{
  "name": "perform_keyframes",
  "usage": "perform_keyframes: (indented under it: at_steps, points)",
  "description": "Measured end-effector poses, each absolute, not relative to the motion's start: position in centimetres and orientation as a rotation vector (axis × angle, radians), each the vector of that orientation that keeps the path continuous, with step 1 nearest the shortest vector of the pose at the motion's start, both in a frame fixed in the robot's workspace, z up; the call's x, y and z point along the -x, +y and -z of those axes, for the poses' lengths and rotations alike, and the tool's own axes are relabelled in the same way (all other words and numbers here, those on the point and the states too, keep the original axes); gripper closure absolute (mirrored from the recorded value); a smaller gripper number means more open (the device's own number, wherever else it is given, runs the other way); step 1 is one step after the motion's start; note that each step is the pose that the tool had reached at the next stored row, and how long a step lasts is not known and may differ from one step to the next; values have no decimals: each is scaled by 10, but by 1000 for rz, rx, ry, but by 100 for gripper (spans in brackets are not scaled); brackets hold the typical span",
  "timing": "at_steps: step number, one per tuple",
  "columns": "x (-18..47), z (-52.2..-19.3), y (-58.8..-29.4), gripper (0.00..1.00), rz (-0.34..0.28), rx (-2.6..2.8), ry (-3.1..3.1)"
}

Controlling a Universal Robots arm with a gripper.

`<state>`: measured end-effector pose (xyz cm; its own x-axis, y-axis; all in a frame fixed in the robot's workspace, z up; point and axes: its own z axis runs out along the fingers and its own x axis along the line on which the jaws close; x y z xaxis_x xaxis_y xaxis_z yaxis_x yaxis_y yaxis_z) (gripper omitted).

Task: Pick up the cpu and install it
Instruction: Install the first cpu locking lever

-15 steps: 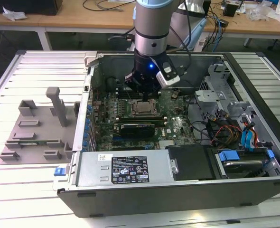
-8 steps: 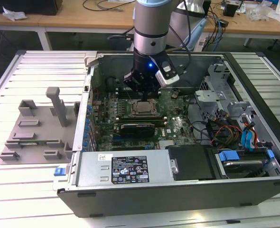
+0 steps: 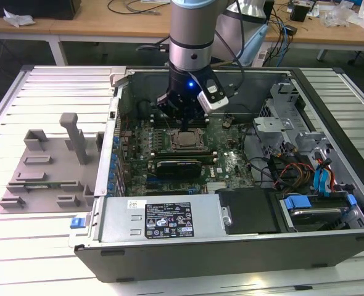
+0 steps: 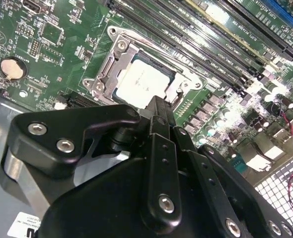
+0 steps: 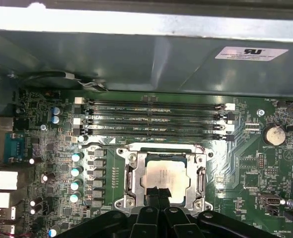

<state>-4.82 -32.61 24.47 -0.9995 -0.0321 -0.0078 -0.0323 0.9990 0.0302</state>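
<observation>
**CPU lies in its socket, gripper hovering just above**

In the exterior view, we see the arm reaching down into the open computer case (image 3: 330,123), with the gripper (image 3: 183,117) just above the cpu (image 3: 183,140), which lies flat in the socket frame (image 3: 181,150) at the middle of the motherboard (image 3: 231,163). From the cpu, the grey fixture tray (image 3: 43,166) sits well apart at 9 o'clock on the slatted table (image 3: 21,246), and the power supply (image 3: 163,216) lies at 6 o'clock. Wooden benches with cables run along the room's far side.

In the second wrist view, the gripper (image 4: 159,106) shows its fingers drawn together into one narrow black tip, holding nothing, poised over the near edge of the cpu (image 4: 141,82). The chip looks level within the socket frame (image 4: 109,64).

In the first wrist view, the closed gripper (image 5: 159,194) overlaps the cpu (image 5: 164,179) at its 6 o'clock edge; the memory slots (image 5: 154,119) lie at 12 o'clock. We judge the chip seated; doing this well means checking it sits square and flush, with no sideways push.
</observation>
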Motion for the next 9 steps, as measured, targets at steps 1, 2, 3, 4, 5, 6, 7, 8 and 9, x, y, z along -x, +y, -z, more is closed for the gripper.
perform_keyframes:
  at_steps: [1, 2, 3, 4, 5, 6, 7, 8, 9]
  points:
    - [48, -246, -326, 89, -47, 51, 3134]
    - [48, -248, -326, 89, -47, 51, 3134]
    - [48, -249, -326, 89, -48, 50, 3133]
    - [48, -252, -326, 89, -47, 50, 3134]
    - [48, -253, -326, 89, -47, 51, 3134]
    - [48, -255, -326, 89, -47, 50, 3134]
    - [48, -256, -326, 89, -47, 50, 3134]
    - [48, -256, -326, 89, -48, 50, 3133]
    - [48, -256, -326, 89, -48, 50, 3133]
